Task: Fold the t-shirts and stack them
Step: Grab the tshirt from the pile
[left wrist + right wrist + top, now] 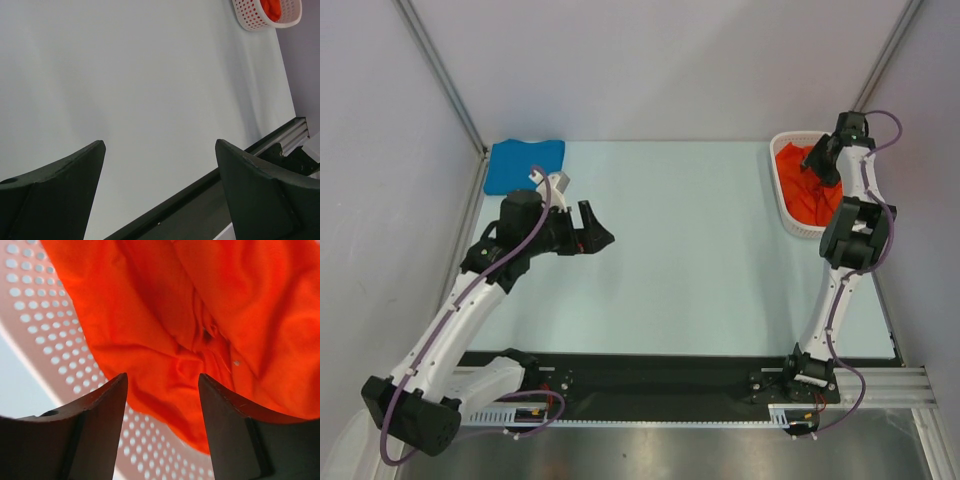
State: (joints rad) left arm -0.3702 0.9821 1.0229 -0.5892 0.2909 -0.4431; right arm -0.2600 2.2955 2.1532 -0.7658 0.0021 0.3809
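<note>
The orange-red t-shirt [813, 188] lies crumpled in the white perforated basket [783, 205] at the far right; it also shows in the right wrist view [200, 315] and, small, in the left wrist view [271, 7]. My right gripper [817, 160] is open just above it inside the basket, its fingers [100, 410] either side of a fold, holding nothing. The blue t-shirt [523, 163] lies folded at the far left corner. My left gripper [597, 238] is open and empty above the table, right of the blue shirt.
The pale table [680, 250] spreads between the arms. A black strip and metal rail [670, 385] run along the near edge, by the arm bases. Grey walls close in the left, back and right sides.
</note>
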